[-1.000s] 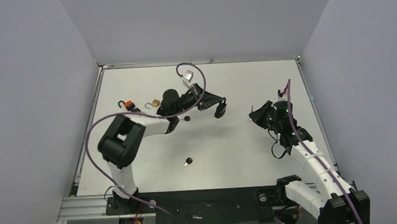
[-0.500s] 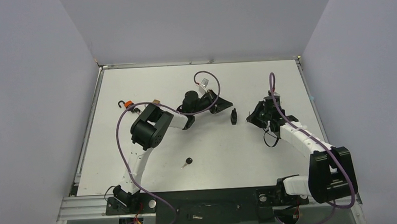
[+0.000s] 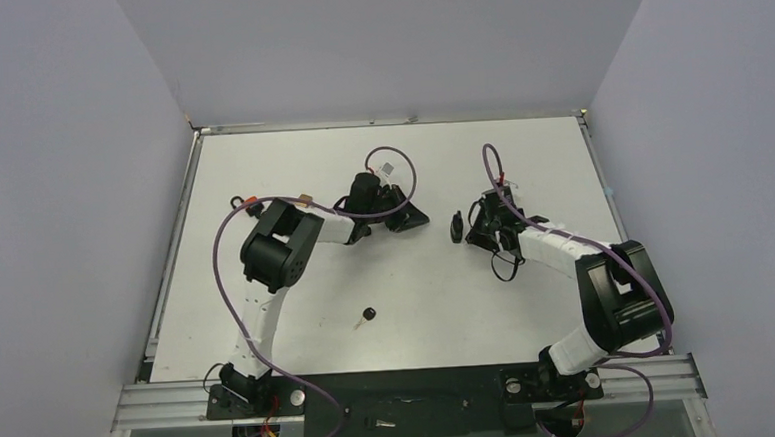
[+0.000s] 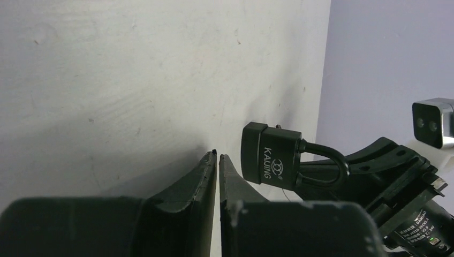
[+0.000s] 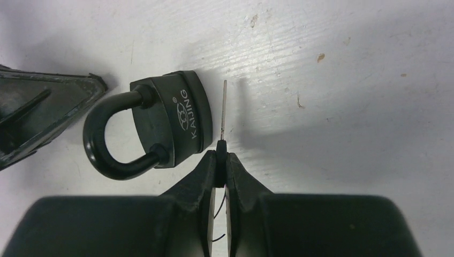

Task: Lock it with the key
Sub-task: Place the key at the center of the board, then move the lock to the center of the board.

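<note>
A black padlock (image 3: 456, 227) with its shackle closed lies on the white table between the two grippers. In the right wrist view the padlock (image 5: 163, 120) lies just left of my right gripper (image 5: 221, 153). That gripper is shut on the black head of a key, and the thin key blade (image 5: 224, 110) points forward beside the lock body. In the top view my right gripper (image 3: 473, 233) is right next to the lock. My left gripper (image 4: 217, 156) is shut and empty, a little left of the padlock (image 4: 270, 160). It also shows in the top view (image 3: 424, 220).
A second key with a black head (image 3: 367, 316) lies on the table toward the near side. An orange padlock (image 3: 250, 202) and a brass padlock (image 3: 303, 198) lie at the left behind the left arm. Purple cables loop above both arms.
My left gripper has let go of the padlock, left it on the table and pulled back to the left. My right gripper has moved left with the key, up to the lock.
</note>
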Available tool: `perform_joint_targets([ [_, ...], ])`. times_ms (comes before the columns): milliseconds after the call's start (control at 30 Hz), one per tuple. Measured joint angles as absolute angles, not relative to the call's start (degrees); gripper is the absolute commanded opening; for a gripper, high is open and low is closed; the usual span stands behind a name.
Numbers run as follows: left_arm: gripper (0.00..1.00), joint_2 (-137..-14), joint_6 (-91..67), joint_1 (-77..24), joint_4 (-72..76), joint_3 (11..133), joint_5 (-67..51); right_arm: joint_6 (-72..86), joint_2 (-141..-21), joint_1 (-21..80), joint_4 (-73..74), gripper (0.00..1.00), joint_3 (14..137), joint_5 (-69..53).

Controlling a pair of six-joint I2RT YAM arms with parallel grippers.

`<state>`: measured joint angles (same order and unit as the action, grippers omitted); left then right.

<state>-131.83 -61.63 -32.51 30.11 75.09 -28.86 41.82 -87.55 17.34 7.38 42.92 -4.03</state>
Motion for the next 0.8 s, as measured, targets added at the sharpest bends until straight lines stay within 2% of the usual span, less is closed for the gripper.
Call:
perform_joint_targets([
  [33, 0.11, -130.8, -60.4, -32.5, 28.2, 75.1, -28.6, 41.7, -87.7, 17.7, 7.4, 0.15, 43.2, -3.0],
  [200, 0.26, -124.1, -55.4, -32.5, 21.8, 75.1, -27.2, 40.9, -87.7, 18.4, 7.5, 0.45, 43.9, 0.3],
  [367, 0.36, -117.2, -51.3, -32.5, 17.2, 75.1, -25.5, 40.7, -86.6, 18.5, 9.1, 0.63, 43.9, 2.3],
  [633, 0.43, -102.1, -47.0, -30.5, 9.2, 67.7, -21.0, 40.0, -76.2, 23.6, 17.0, 0.67, 46.3, 9.3],
  [800, 0.46, -90.1, -44.4, -26.0, -1.6, 64.2, -14.0, 40.1, -73.6, 38.9, 21.2, 0.67, 52.8, 15.4],
])
